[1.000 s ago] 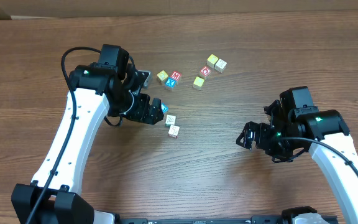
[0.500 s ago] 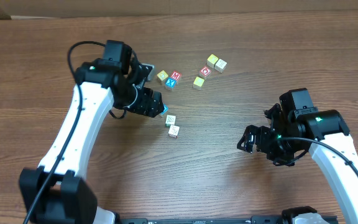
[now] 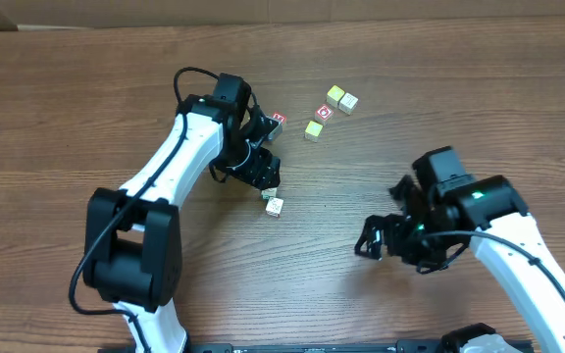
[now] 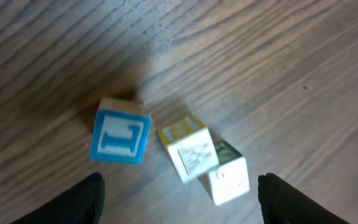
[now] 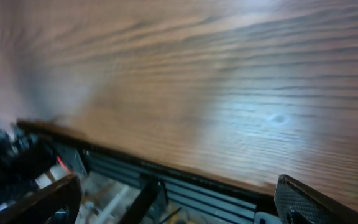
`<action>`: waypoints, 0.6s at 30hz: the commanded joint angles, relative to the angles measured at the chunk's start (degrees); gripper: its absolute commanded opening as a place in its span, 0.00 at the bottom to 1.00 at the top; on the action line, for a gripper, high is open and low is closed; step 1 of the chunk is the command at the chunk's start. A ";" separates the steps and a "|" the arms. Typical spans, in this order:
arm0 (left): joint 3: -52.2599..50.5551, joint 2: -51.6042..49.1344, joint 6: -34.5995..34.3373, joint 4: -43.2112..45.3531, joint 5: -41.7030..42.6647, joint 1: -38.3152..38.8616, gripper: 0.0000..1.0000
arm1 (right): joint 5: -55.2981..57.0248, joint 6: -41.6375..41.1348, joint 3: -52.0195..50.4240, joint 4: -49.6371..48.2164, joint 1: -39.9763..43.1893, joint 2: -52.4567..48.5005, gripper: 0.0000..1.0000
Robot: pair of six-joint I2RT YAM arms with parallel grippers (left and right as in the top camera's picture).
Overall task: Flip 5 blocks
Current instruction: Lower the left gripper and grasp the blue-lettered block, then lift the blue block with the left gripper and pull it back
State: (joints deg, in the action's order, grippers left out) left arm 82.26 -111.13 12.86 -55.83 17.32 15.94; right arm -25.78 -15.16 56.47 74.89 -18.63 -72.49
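Left gripper hangs with its jaws apart and empty above three blocks on the wooden table. The blue-faced block lies slightly apart from two cream blocks, which touch each other. Right gripper is spread wide near the table's edge, holding nothing. Further blocks sit scattered toward the far side.

Eight visible blocks, two arms

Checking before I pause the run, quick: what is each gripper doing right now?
Left gripper: open, fingers wide apart, holding nothing.
Right gripper: open, fingers wide apart, holding nothing.
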 commanded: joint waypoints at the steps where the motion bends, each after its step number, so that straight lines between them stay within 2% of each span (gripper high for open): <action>1: 1.09 -1.70 1.97 1.16 -0.20 0.00 0.73 | -1.31 -0.50 1.68 0.00 -3.80 0.52 1.00; 5: 1.09 -2.03 1.99 2.29 -2.05 -0.17 0.74 | -1.33 -3.37 1.68 -1.07 -6.01 0.52 1.00; 18: 1.09 -2.03 1.95 5.60 -8.46 -0.17 0.75 | -1.36 -3.98 1.68 -1.49 -6.12 0.52 1.00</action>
State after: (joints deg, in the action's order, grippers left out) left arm 82.28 -112.62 13.76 -50.61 10.44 15.88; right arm -26.76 -18.35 56.47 73.38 -24.47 -72.49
